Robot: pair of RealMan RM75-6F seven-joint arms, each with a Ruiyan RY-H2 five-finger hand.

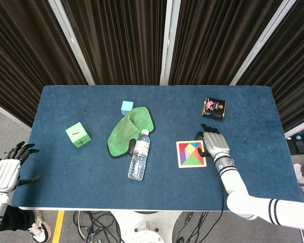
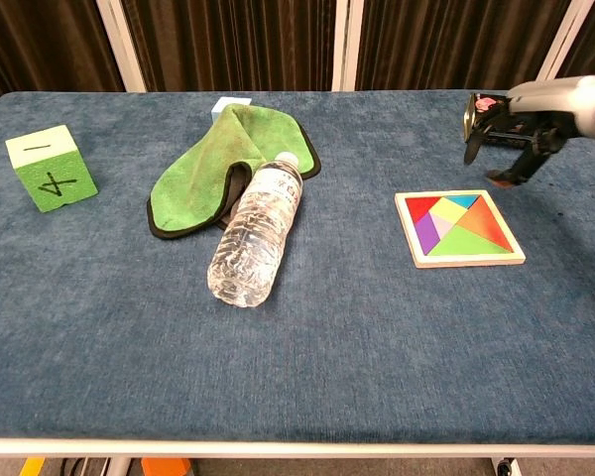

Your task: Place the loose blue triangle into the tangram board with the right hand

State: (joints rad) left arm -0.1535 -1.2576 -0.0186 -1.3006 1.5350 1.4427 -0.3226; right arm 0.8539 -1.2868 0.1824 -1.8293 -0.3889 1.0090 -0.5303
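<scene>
The tangram board (image 2: 471, 260) lies flat on the blue table, right of centre, also seen as the board (image 1: 179, 154) in the head view. The blue triangle (image 2: 464, 201) sits in the board at its far edge, flush among the other coloured pieces. My right hand (image 2: 521, 139) hovers above and behind the board's far right corner, fingers hanging down and apart, holding nothing. In the head view the right hand (image 1: 213, 143) is just right of the board. My left hand (image 1: 7, 169) hangs off the table's left edge, fingers spread and empty.
A clear water bottle (image 2: 255, 236) lies on its side left of the board, against a green cloth (image 2: 213, 169). A green cube (image 2: 50, 168) is at far left, a small blue cube (image 2: 230, 104) behind the cloth. A black tin (image 1: 214, 108) stands behind the board.
</scene>
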